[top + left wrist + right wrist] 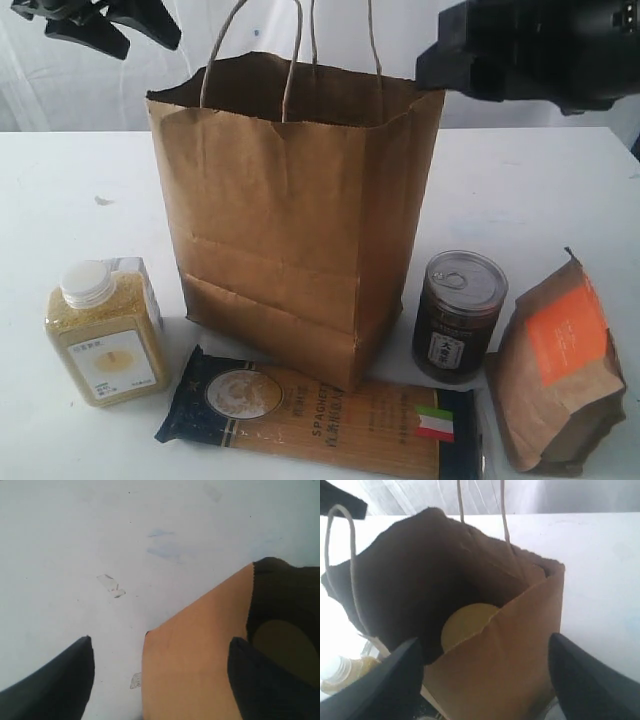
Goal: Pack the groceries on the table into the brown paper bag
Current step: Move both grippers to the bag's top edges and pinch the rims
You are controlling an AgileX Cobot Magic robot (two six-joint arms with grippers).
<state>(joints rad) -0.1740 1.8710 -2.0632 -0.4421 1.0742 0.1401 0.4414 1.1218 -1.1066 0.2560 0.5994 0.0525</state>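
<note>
– Yellow-grain bottle (103,330): where is it placed?
– It is stood by the near edge of the table (60,200), toward the left corner. The left gripper (162,641) is held wide and empty over a rim corner of the brown paper bag (290,220).
– And the rest?
– The bag is stood mid-table, and a round tan lid (467,625) is seen inside. The spaghetti packet (320,415) is laid along the near edge. The can (458,315) and the orange-labelled pouch (560,365) are set toward the near right corner. The right gripper (485,641) is spread wide over the bag's mouth, with nothing gripped.
</note>
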